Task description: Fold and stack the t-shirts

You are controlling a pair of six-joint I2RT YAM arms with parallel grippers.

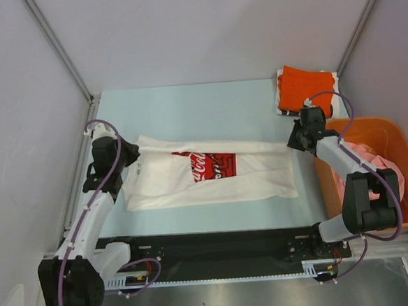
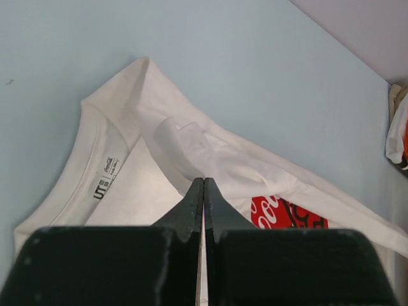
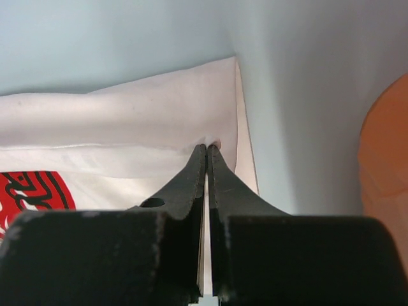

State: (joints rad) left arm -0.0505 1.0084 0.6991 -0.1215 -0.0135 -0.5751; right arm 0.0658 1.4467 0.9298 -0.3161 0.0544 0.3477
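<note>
Clamping white t-shirt [image 1: 212, 173] at both ends: left gripper [image 2: 203, 182] jaws pinched together on fold beside collar, right gripper [image 3: 207, 148] jaws squeezed onto hem corner, cloth spread between.

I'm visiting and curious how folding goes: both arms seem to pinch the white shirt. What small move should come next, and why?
Probably release both pinched ends together and let the folded edge drop onto the shirt. The left end effector is shut on the white t-shirt by the collar, the right end effector on its hem end, and the shirt lies spread flat between them.
</note>
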